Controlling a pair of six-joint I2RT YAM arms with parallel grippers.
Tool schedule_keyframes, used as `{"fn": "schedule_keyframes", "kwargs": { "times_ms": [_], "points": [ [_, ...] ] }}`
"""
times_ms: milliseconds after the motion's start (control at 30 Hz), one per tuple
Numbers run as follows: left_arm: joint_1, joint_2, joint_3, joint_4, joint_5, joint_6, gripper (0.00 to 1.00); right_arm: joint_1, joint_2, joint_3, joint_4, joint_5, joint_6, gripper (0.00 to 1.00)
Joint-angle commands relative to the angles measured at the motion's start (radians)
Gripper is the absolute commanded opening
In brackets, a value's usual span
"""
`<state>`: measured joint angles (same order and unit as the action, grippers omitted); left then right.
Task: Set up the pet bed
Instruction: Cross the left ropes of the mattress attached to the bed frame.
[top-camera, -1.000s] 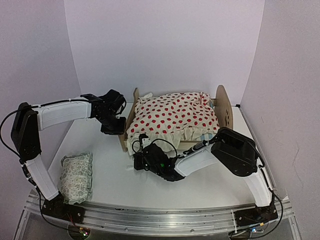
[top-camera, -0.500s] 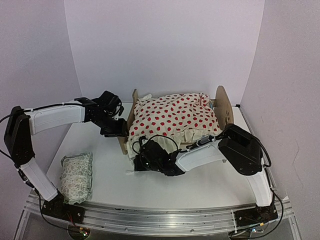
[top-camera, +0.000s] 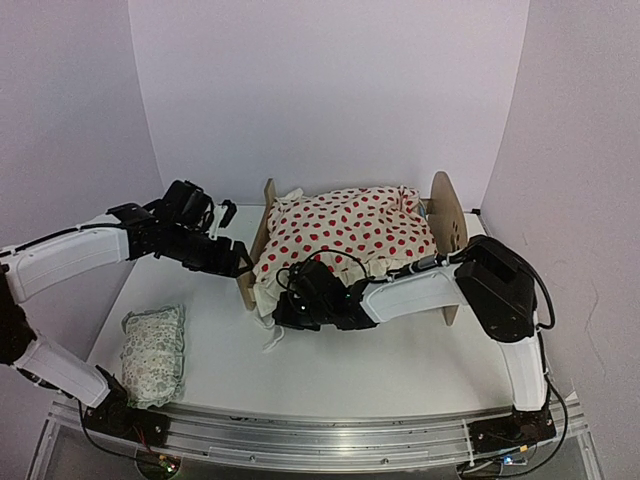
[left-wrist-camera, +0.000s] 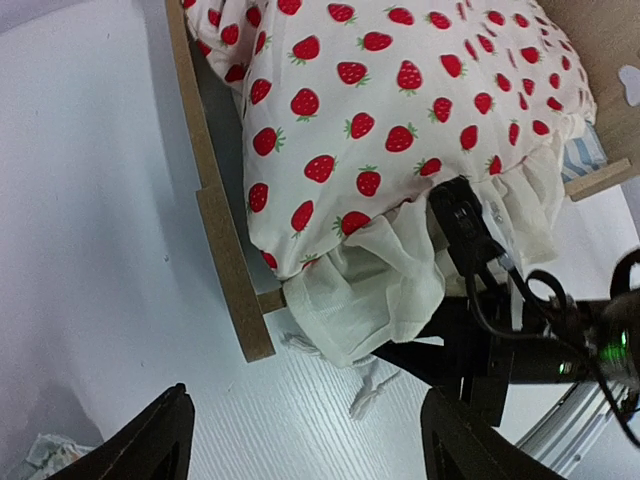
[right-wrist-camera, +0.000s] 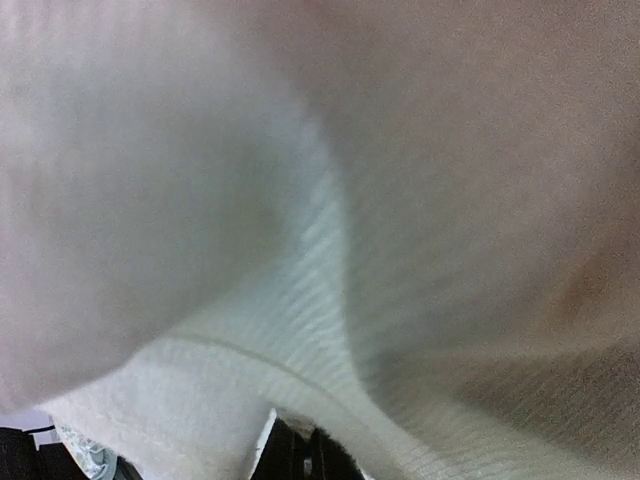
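The pet bed (top-camera: 447, 215) stands at the back centre. A cream ruffled blanket (top-camera: 350, 230) with red dots lies over it. My left gripper (top-camera: 225, 258) hangs open just left of the footboard (top-camera: 262, 215), with nothing between its fingers (left-wrist-camera: 150, 440). In the left wrist view the blanket (left-wrist-camera: 400, 120) lies beside the footboard (left-wrist-camera: 225, 260), and a strip of striped mattress (left-wrist-camera: 583, 158) shows at the right. My right gripper (top-camera: 285, 305) is at the bed's near left corner, shut on the blanket's ruffle (left-wrist-camera: 380, 290). Cream cloth (right-wrist-camera: 300, 250) fills the right wrist view above the gripper (right-wrist-camera: 310, 455).
A small pale green-patterned pillow (top-camera: 153, 350) lies on the white table (top-camera: 400, 370) at the front left, near the left arm's base. White walls close in the back and both sides. A loose tassel cord (left-wrist-camera: 370, 385) trails on the table under the ruffle.
My left gripper has opened and drawn back a little to the left of the footboard. The right gripper has stayed at the bed's corner, still holding the ruffle.
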<state>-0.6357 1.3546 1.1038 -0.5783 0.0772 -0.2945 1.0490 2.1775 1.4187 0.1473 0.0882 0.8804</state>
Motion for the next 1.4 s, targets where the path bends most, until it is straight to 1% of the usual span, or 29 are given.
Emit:
{"fn": "schedule_keyframes", "kwargs": {
  "times_ms": [0,100,167,300,367,533,633,733,867,900,1033,1133,1200,1333,1367],
  "points": [
    [-0.003,-0.183,-0.164,0.145,0.046,0.172,0.77,-0.021,-0.047,0.049,-0.058,-0.079,0.063,0.00],
    [-0.006,-0.284,-0.297,0.241,0.170,0.225,0.74,-0.035,-0.028,0.084,-0.097,-0.146,0.102,0.00],
    [-0.014,-0.302,-0.342,0.263,0.253,0.229,0.71,-0.044,-0.010,0.106,-0.120,-0.199,0.132,0.00],
    [-0.072,-0.273,-0.389,0.299,0.240,0.195,0.66,-0.058,0.006,0.132,-0.142,-0.270,0.173,0.00],
    [-0.097,-0.249,-0.416,0.336,0.231,0.209,0.65,-0.058,0.006,0.134,-0.147,-0.284,0.173,0.00],
    [-0.108,-0.177,-0.467,0.439,0.252,0.259,0.61,-0.063,0.004,0.133,-0.195,-0.308,0.192,0.00],
    [-0.120,-0.112,-0.456,0.452,0.240,0.307,0.60,-0.070,0.007,0.135,-0.232,-0.325,0.230,0.00],
    [-0.126,-0.038,-0.422,0.457,0.229,0.370,0.55,-0.082,0.014,0.133,-0.242,-0.368,0.273,0.00],
    [-0.151,0.019,-0.402,0.519,0.235,0.417,0.57,-0.097,0.027,0.139,-0.249,-0.421,0.324,0.00],
    [-0.162,0.032,-0.390,0.523,0.227,0.422,0.57,-0.100,0.029,0.139,-0.251,-0.434,0.346,0.00],
    [-0.212,0.111,-0.370,0.525,0.115,0.443,0.58,-0.111,0.032,0.145,-0.252,-0.460,0.371,0.00],
    [-0.232,0.139,-0.385,0.571,0.073,0.450,0.57,-0.113,0.029,0.147,-0.253,-0.462,0.371,0.00],
    [-0.239,0.155,-0.387,0.614,0.035,0.457,0.55,-0.113,0.031,0.150,-0.253,-0.467,0.373,0.00],
    [-0.250,0.164,-0.384,0.605,-0.109,0.460,0.51,-0.115,0.033,0.148,-0.256,-0.476,0.378,0.00],
    [-0.249,0.159,-0.394,0.606,-0.124,0.461,0.51,-0.115,0.033,0.146,-0.257,-0.478,0.379,0.00]
  ]
}}
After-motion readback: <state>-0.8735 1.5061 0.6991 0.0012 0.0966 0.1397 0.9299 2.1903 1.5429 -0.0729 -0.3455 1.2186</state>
